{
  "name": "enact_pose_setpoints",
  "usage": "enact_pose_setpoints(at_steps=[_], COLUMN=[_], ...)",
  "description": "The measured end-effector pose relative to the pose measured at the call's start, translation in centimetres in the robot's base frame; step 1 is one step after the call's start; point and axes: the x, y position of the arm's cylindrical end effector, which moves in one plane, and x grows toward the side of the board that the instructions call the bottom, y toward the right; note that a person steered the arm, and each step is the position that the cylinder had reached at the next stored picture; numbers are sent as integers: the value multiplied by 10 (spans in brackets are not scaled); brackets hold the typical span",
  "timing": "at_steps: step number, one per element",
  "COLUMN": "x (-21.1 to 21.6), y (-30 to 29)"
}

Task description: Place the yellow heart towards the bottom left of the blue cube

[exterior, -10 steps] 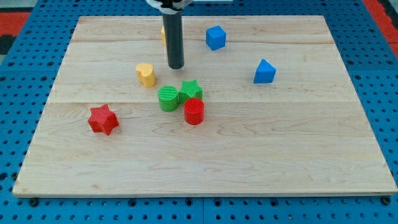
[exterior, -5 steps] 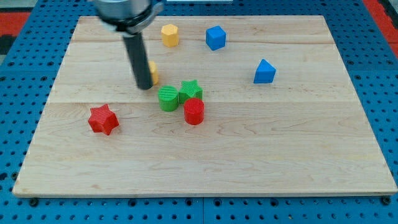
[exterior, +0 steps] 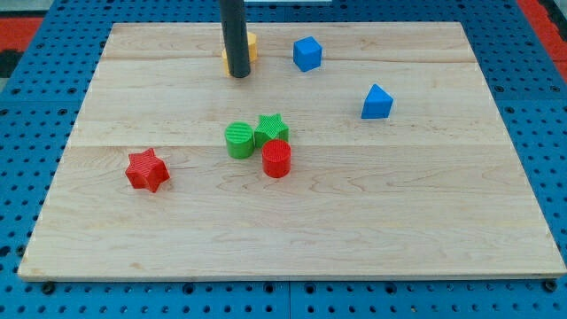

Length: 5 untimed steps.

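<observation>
Two blue blocks, cube (exterior: pixel 306 53) and another (exterior: pixel 376 102), two red, star (exterior: pixel 146 169) and cylinder (exterior: pixel 276 159), two green, cylinder (exterior: pixel 238 140) and star (exterior: pixel 271 127), yellow block (exterior: pixel 251 46) partly hidden behind my tip (exterior: pixel 238 75), the tool a bare rod holding nothing, pale wooden tabletop (exterior: pixel 399 204), blue pegboard (exterior: pixel 27 115) surround

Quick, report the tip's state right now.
My tip: no gripper, holds nothing. It sits at the view's top, in front of yellow blocks, left of the blue cube.

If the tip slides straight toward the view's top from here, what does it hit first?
Probably the yellow block just behind my tip. The rod hides most of it, so its shape, and whether they already touch, is unclear.
</observation>
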Motion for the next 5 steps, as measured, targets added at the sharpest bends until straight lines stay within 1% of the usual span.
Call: enact_pose_setpoints(at_steps=[1,2,4,5], x=[22,-34,-8,-8], y=[-39,-52,39,7])
